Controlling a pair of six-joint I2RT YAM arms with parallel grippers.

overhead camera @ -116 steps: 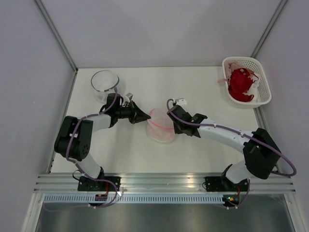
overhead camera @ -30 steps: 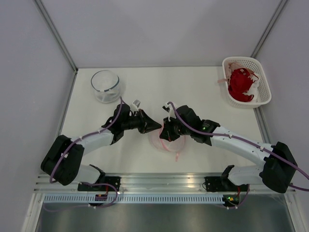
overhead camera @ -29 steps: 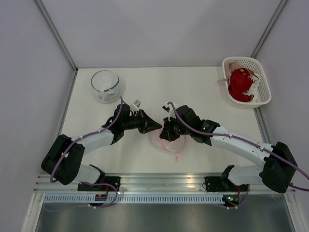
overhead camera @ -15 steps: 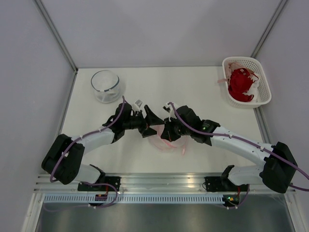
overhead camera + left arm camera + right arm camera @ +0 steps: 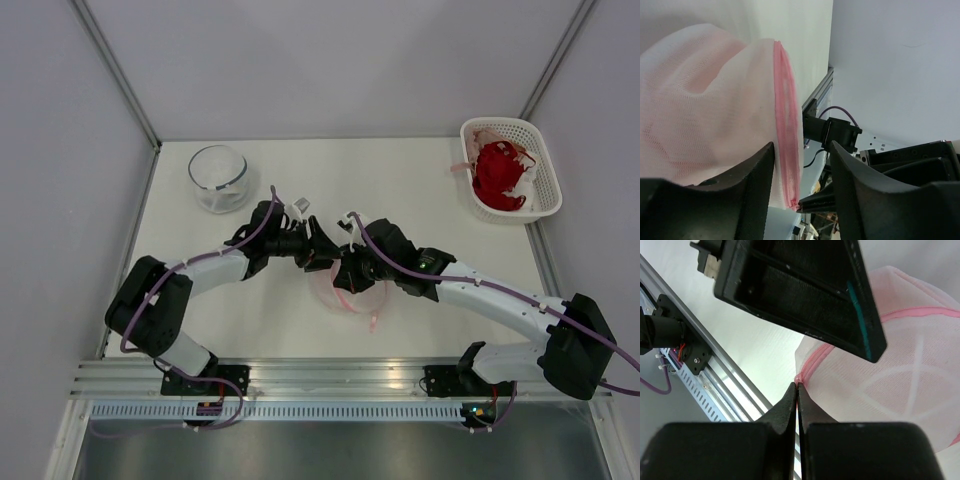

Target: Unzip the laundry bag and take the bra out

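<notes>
The laundry bag (image 5: 352,292), a white mesh pod with a pink zipper rim, lies mid-table between my grippers. Pale pink fabric of the bra shows faintly through the mesh (image 5: 700,100), and a thin pink strap (image 5: 372,320) trails at the bag's near side. My left gripper (image 5: 322,250) is open, its jaws either side of the zipper rim (image 5: 785,150) without closing on it. My right gripper (image 5: 797,386) is shut on the zipper's pink end tab at the bag's edge; the mesh (image 5: 900,370) spreads beyond it. The left gripper's finger (image 5: 800,290) crosses the top of the right wrist view.
A clear glass bowl (image 5: 218,178) stands at the back left. A white lattice basket (image 5: 545,170) with a red garment (image 5: 498,175) sits at the back right. Aluminium rails (image 5: 320,385) run along the near edge. Walls close in left and right.
My left gripper has opened from shut and shifted slightly right toward the bag's rim. My right gripper stays clamped on the zipper tab. The strap has shifted a little.
</notes>
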